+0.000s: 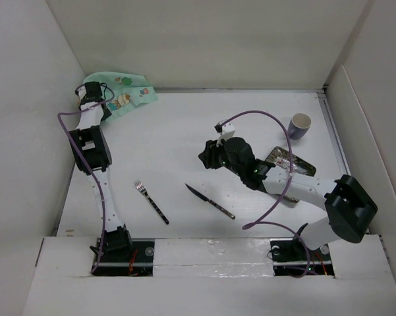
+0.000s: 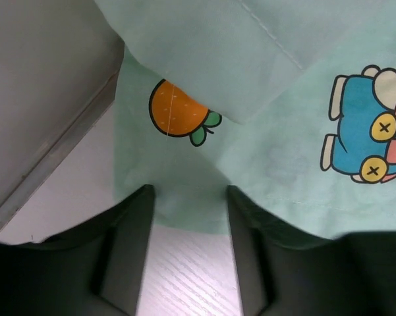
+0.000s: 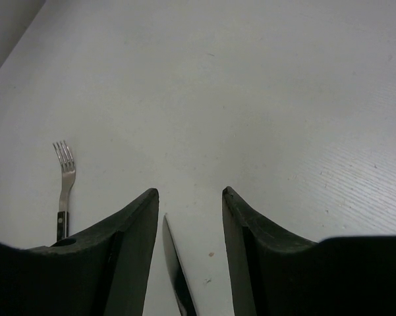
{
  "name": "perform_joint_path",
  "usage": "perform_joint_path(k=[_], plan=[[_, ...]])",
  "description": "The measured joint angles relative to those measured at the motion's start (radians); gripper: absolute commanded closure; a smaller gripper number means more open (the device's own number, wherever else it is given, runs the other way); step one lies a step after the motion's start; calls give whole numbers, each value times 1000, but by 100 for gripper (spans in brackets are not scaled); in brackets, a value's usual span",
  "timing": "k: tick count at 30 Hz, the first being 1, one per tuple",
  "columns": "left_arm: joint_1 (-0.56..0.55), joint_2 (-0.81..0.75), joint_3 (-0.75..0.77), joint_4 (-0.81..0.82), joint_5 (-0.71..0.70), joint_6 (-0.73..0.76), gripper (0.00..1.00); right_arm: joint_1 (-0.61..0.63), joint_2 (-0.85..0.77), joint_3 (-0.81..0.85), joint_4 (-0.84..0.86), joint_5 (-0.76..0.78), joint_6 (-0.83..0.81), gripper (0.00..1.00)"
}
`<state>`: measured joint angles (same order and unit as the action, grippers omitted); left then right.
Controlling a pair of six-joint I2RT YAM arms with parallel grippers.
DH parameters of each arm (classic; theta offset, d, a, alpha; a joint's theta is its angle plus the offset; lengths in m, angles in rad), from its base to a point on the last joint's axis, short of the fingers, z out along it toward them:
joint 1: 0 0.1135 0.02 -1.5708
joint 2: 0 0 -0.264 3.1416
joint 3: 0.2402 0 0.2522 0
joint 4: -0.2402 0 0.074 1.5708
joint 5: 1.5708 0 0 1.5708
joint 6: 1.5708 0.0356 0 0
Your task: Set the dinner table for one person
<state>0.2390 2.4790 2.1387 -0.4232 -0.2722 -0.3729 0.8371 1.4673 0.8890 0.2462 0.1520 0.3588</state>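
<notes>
Starting at the near edge: the fork [image 1: 151, 202] and the knife [image 1: 210, 201] lay loose on the dinner table [image 1: 184, 131], well apart from each other and both at an angle. Neither looked like part of a place setting, so my guess is they were just waiting to be picked up.

The right gripper [image 3: 191, 197] hung over the middle of the table with its fingers spread and nothing between them. In its wrist view the tip of the knife blade sat right below the gap, so it looked lined up for that.

Behind its arm, toward the right edge, was a dark patterned plate [image 1: 291, 160], partly hidden. Further back near the far right corner stood a cup [image 1: 300, 126], upright.

In the far left corner, the mint-green placemat [image 1: 128, 94] was crumpled against the walls with one flap folded over. The left gripper [image 2: 188, 197] was there with its jaws apart, straddling the cloth's edge. I couldn't tell whether it was touching the cloth.

The table itself spread under everything, with walls on its left, far and right sides. That corner was tight for the left arm, so I'd drag the mat out toward the middle. There was lots of bare white between the cutlery and the far wall.
</notes>
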Motion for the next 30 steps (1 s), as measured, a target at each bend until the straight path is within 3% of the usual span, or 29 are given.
perform_joint_path(k=[7,14,25,28,29,30], plan=[[3,-16,-47,43,13,32,100,0,-27,0,-5,3,0,52],[-10,-72,-140,91,65,35,100,0,-81,0,-6,16,0,52],[-199,-149,-261,121,190,15,100,0,-121,-1,-17,41,0,52],[-221,-178,-297,118,172,2,71,0,-125,-1,-16,42,0,52],[-221,-190,-314,119,163,-6,52,0,-125,-1,-19,42,0,52],[-215,-207,-332,122,155,-13,47,0,-124,-1,-22,42,0,52]])
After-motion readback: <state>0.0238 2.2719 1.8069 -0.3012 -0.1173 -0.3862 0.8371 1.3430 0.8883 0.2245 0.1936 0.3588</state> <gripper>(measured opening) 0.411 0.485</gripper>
